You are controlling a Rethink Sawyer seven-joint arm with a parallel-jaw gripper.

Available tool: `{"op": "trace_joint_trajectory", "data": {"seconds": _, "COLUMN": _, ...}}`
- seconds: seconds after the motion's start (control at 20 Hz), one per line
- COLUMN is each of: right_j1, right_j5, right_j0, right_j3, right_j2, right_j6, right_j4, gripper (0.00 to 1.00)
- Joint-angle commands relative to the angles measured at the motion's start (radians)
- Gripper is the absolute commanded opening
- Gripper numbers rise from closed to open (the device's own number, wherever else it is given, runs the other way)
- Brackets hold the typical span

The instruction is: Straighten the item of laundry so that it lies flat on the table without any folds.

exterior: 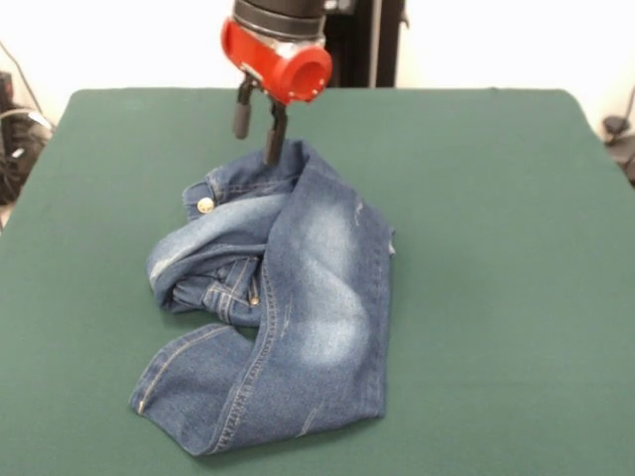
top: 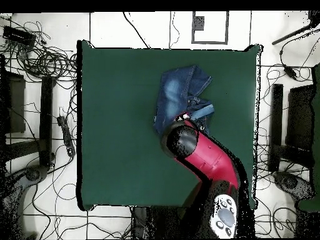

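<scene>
The small blue denim jeans [exterior: 288, 297] lie crumpled and folded over themselves in the middle of the dark green table [exterior: 496, 198]. The brass button [exterior: 205, 205] shows at their left, and a faded leg reaches toward the front edge. My gripper [exterior: 257, 141] hangs from the red wrist over the jeans' far edge. Its two black fingers [exterior: 241, 117] stand apart, both in the air above the denim. Nothing is held between them. In the overhead view the jeans [top: 178, 94] lie on the table [top: 119, 112], and the arm hides the gripper and part of the cloth.
The red and black arm [top: 206, 159] crosses the table from the robot's side. Cables and stands [top: 44, 62] lie on the floor around the table. The black pedestal [exterior: 362, 45] stands behind the far edge.
</scene>
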Motion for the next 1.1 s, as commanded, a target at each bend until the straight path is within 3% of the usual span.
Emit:
{"op": "trace_joint_trajectory", "data": {"seconds": 0.05, "right_j1": 0.062, "right_j5": 0.045, "right_j0": 0.031, "right_j3": 0.025, "right_j2": 0.007, "right_j6": 0.318, "right_j4": 0.087, "gripper": 1.0}}
{"op": "trace_joint_trajectory", "data": {"seconds": 0.35, "right_j1": 0.028, "right_j5": -0.141, "right_j0": -0.11, "right_j3": 0.115, "right_j2": 0.157, "right_j6": 0.238, "right_j4": 0.019, "gripper": 1.0}}
{"op": "trace_joint_trajectory", "data": {"seconds": 0.6, "right_j1": 0.026, "right_j5": -0.195, "right_j0": -0.194, "right_j3": 0.133, "right_j2": 0.224, "right_j6": 0.183, "right_j4": -0.043, "gripper": 1.0}}
{"op": "trace_joint_trajectory", "data": {"seconds": 1.1, "right_j1": 0.036, "right_j5": -0.168, "right_j0": -0.167, "right_j3": 0.113, "right_j2": 0.191, "right_j6": 0.203, "right_j4": -0.066, "gripper": 1.0}}
